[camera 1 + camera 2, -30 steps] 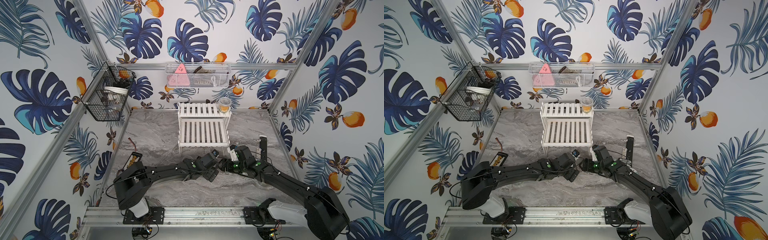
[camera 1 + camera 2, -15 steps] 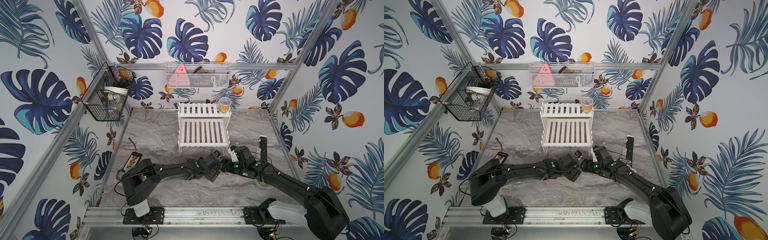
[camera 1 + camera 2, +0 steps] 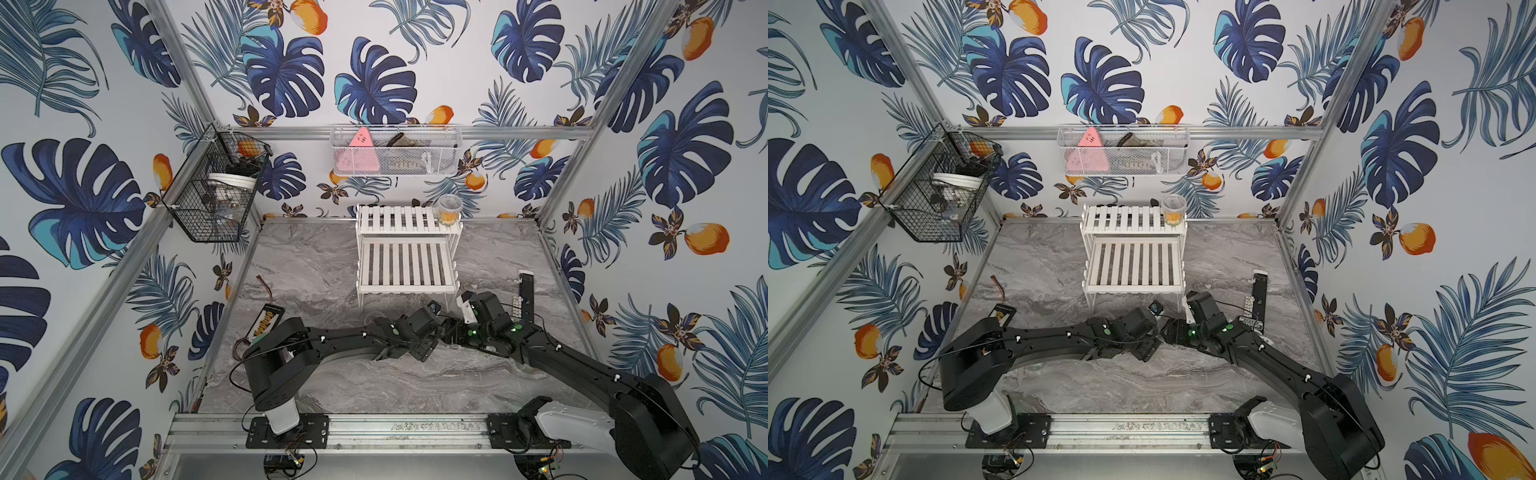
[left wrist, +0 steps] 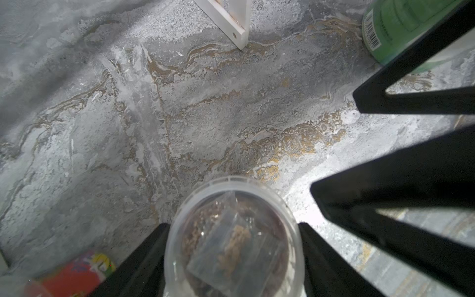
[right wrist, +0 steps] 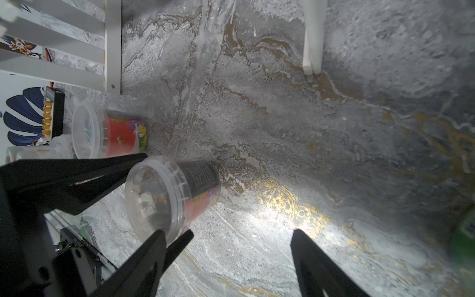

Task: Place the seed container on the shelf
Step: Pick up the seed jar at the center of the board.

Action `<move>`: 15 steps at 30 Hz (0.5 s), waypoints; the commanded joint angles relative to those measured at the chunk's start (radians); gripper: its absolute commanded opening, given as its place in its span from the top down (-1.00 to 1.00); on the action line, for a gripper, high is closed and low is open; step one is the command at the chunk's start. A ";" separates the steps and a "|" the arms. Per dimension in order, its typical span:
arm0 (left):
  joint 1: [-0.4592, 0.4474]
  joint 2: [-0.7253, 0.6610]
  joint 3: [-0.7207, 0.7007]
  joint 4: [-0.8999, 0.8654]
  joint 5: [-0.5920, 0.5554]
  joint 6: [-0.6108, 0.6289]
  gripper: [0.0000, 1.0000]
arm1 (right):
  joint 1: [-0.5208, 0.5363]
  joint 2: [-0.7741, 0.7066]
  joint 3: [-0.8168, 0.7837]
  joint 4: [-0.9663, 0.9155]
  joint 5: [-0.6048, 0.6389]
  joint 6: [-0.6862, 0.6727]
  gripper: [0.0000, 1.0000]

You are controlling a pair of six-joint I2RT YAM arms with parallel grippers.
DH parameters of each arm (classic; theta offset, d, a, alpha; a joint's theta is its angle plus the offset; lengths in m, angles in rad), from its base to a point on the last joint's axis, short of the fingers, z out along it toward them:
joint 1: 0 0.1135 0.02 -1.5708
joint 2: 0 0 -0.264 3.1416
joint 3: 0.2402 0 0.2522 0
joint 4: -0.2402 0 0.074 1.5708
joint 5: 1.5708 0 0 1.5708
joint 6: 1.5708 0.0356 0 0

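Item: seed container. Small round tub that tapers toward its base, with a translucent wall and a clear lid with a notched rim. The label has a black panel of fine pale print (too small to read) and a red, multicoloured part beside it. Brown granular matter and a creased clear packet show through the lid.

Location: on the grey marbled table, just in front of the front legs of the shelf and on neither tier. In both top views it is hidden beneath the meeting arms.

Tooling: left gripper is closing on the seed container, with one black finger on each side at the lid. The right gripper has its fingers spread apart. One finger is just beside the lid and the other is well apart from the tub. The two grippers face each other tip to tip.

Shelf: white, with two stepped tiers of slats on thin legs, at the back centre of the table. A clear cup with orange contents stands at one corner of the upper tier.

Adjacent stock:
- A red-labelled tub with a clear lid, on the table near a shelf leg.
- A green container bearing a barcode, also on the table.
- A white mesh basket on the back wall.
- A black wire basket on the side wall.
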 commanded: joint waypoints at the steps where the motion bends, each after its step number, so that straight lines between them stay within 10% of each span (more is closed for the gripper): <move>1: -0.001 -0.011 0.006 -0.007 -0.013 -0.009 -0.56 | 0.000 -0.011 0.004 -0.030 0.019 -0.004 -0.61; 15: 0.000 -0.088 0.252 -0.398 -0.054 -0.122 -0.47 | -0.002 -0.141 0.123 -0.218 0.148 -0.023 -0.65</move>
